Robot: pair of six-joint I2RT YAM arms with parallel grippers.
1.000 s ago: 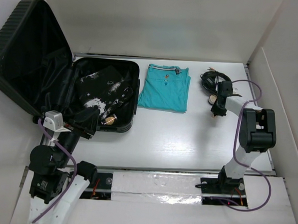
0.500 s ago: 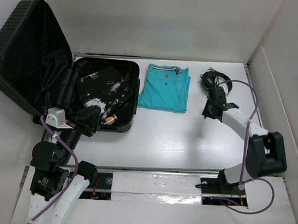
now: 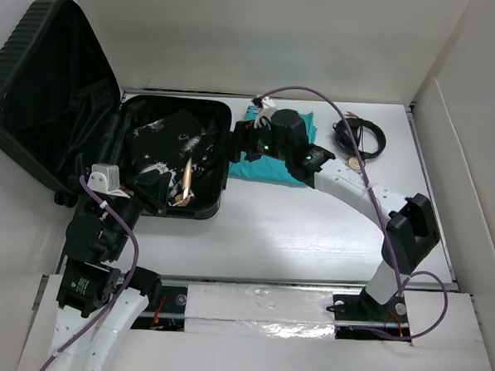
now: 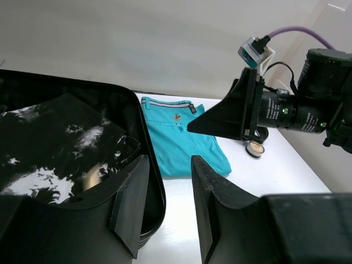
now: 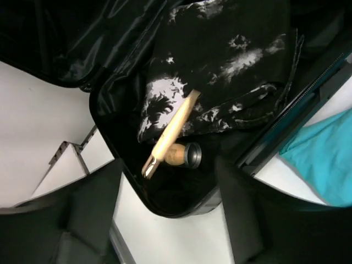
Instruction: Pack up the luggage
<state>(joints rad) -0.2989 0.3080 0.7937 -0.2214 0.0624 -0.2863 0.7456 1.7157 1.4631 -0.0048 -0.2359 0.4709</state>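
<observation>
Open on the desk (image 3: 270, 228): the luggage (image 3: 45, 92), lid leaning up on its left side. Holds a black-and-white garment (image 5: 231, 49), with a pale wooden stick (image 5: 171, 129) falling in above it. Above the luggage's right rim: right claw (image 5: 168, 181), released, fingers spread wide. At the luggage's near edge: left claw (image 4: 165, 187), likewise released. Just right of the luggage: a folded teal shirt (image 4: 176, 137).

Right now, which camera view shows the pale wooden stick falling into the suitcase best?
The right wrist view: the wooden stick is seen whole and large, over the black-and-white garment in the suitcase. The top external view shows only a small pale sliver. The left wrist view shows at most a dim tan patch.
</observation>
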